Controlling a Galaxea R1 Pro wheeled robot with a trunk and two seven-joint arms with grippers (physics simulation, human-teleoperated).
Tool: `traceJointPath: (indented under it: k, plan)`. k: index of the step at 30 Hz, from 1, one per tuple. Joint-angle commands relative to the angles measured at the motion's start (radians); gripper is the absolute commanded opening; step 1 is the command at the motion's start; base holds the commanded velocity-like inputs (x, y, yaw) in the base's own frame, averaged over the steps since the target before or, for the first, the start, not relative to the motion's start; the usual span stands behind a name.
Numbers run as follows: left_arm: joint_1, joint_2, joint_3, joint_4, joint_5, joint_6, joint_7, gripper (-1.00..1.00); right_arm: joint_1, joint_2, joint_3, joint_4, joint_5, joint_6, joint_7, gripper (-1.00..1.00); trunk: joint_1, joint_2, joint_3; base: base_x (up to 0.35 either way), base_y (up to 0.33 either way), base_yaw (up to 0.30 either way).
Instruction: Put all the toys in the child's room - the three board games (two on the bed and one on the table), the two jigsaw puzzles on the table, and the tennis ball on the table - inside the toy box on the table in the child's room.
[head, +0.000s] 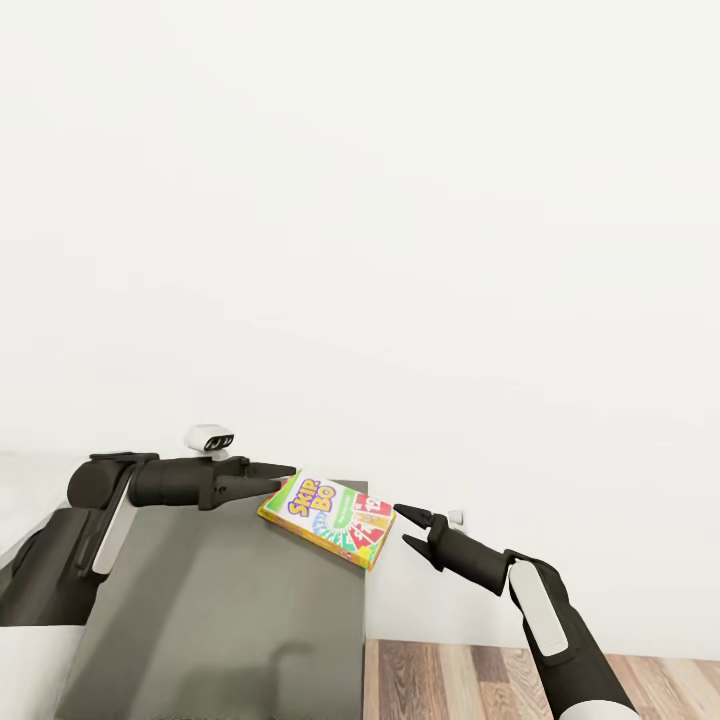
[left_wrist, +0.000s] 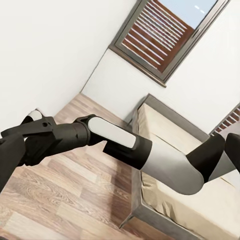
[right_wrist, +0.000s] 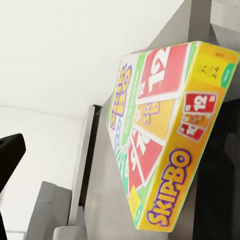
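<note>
A board game (head: 327, 518), a flat box with a yellow rim and a bright Skip-Bo lid, hangs tilted over the far right corner of the table's dark grey section (head: 220, 600). My left gripper (head: 288, 473) reaches in from the left, its fingers apart beside the box's left end. My right gripper (head: 410, 529) is open just to the right of the box and apart from it. The right wrist view looks at the same board game (right_wrist: 155, 140) close up, with one dark fingertip (right_wrist: 10, 150) at the frame's edge.
A bare white wall rises right behind the table. Wooden floor (head: 450, 680) lies to the right of the table's edge. In the left wrist view my right arm (left_wrist: 120, 142) crosses in front of the bed (left_wrist: 200, 210), the floor and a shuttered window (left_wrist: 165, 35).
</note>
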Motion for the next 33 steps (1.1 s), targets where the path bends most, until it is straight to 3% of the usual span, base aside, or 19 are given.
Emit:
traceJointPath:
  k: [1, 7, 20, 33]
  plan:
    - [-0.001, 0.0, 0.0, 0.0, 0.0, 0.011, -0.004, 1.0, -0.001, 0.001, -0.004, 0.0, 0.004, 0.006, 0.005, 1.0, 0.0, -0.001, -0.001, 0.0, 0.0, 0.0]
    - [-0.001, 0.0, 0.0, 0.0, 0.0, 0.011, -0.004, 1.0, -0.001, 0.001, -0.004, 0.0, 0.004, 0.006, 0.005, 1.0, 0.0, -0.001, -0.001, 0.0, 0.0, 0.0]
    - [-0.001, 0.0, 0.0, 0.0, 0.0, 0.011, -0.004, 1.0, -0.001, 0.001, -0.004, 0.0, 0.004, 0.006, 0.004, 1.0, 0.05, -0.092, -0.042, 0.0, 0.0, 0.0]
    - [0.002, 0.002, 0.002, 0.0, 0.012, 0.011, -0.004, 1.0, -0.001, 0.001, -0.004, 0.0, 0.004, 0.006, 0.005, 1.0, 0.05, -0.092, -0.042, 0.0, 0.0, 0.0]
